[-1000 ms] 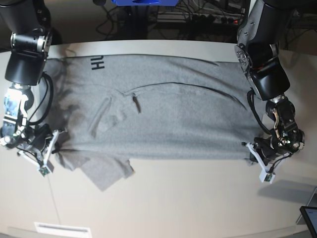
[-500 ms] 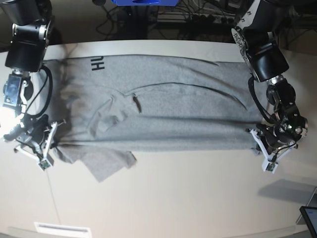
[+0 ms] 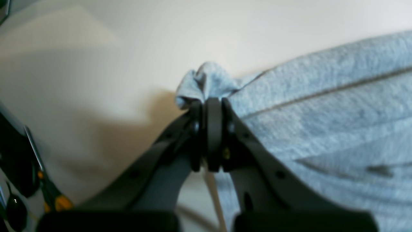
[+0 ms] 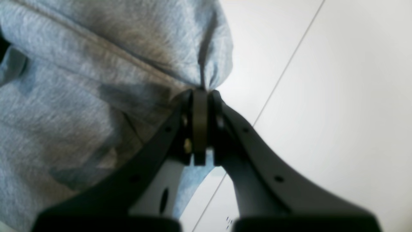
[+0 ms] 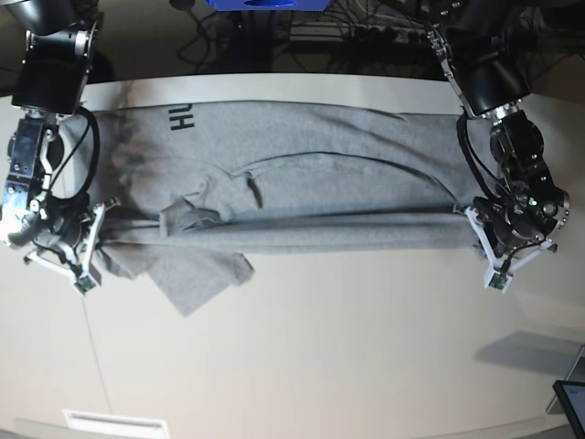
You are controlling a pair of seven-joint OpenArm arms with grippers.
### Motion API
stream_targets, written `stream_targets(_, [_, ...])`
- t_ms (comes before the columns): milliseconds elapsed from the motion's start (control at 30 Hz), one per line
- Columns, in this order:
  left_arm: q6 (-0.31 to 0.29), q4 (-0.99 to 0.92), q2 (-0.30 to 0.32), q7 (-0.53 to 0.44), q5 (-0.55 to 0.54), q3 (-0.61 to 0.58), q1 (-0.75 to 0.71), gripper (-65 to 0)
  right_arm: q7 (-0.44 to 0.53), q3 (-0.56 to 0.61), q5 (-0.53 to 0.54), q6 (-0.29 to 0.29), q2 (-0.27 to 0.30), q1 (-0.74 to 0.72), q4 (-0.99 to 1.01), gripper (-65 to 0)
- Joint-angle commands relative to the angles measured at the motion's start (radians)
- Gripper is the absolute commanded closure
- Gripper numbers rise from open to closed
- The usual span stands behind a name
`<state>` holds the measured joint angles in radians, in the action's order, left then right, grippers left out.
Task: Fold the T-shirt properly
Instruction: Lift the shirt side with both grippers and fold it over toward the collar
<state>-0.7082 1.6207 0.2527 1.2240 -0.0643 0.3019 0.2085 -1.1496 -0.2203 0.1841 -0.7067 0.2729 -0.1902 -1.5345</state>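
Note:
The heather-grey T-shirt [image 5: 311, 183] lies stretched across the pale table [image 5: 347, 347], with black letters [image 5: 180, 117] near its far left corner. Its near edge is lifted and drawn over the body into a long fold. A sleeve [image 5: 196, 279] sticks out at the front left. At the shirt's right end, my left gripper [image 5: 468, 219] is shut on a bunched corner of the T-shirt [image 3: 206, 80]. My right gripper [image 5: 105, 227] pinches the left end in the same way, and grey cloth [image 4: 128, 48] hangs from its shut jaws [image 4: 200, 95].
A dark screen corner [image 5: 571, 398] sits at the table's front right edge. A white label [image 5: 114, 422] lies at the front left. Cables and a blue object [image 5: 265, 4] are beyond the far edge. A thin seam [image 5: 91, 347] runs across the tabletop.
Both grippers have moved away from the front edge, carrying the shirt's near edge with them. The fold has travelled over the body and the visible shirt is narrower.

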Motion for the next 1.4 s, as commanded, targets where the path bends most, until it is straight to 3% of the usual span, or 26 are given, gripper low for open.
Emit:
stream_targets(0, [0.01,0.022,0.021,0.001,0.024,0.007,0.012,0.0,-0.01,-0.012,-0.021,0.009,0.019,-0.015,-0.021,0.0])
stream_targets(233, [0.01,0.022,0.024,0.001,0.033,0.004,-0.051,0.0,-0.054,-0.012,-0.021,0.009,0.018,0.01,-0.019,0.0])
stream_targets(433, [0.01,0.019,0.027,0.001,0.033,-0.097,-0.073,0.0,-0.076,-0.012,-0.021,0.009,0.012,0.019,-0.014,0.0])
stream_targets(700, [0.01,0.014,0.03,0.001,0.034,-0.155,-0.073,0.0,-0.122,-0.097,-0.021,0.009,-0.022,0.033,-0.014,-0.3])
stream_targets(1300, [0.01,0.023,0.067,0.001,0.034,-0.177,-0.096,0.0,-0.122,-0.097,-0.021,0.009,-0.025,0.047,-0.016,-0.3])
stream_targets(1367, [0.01,0.023,0.089,0.001,0.034,-0.22,-0.097,0.0,-0.122,-0.097,-0.021,0.009,-0.025,0.047,-0.014,-0.3])
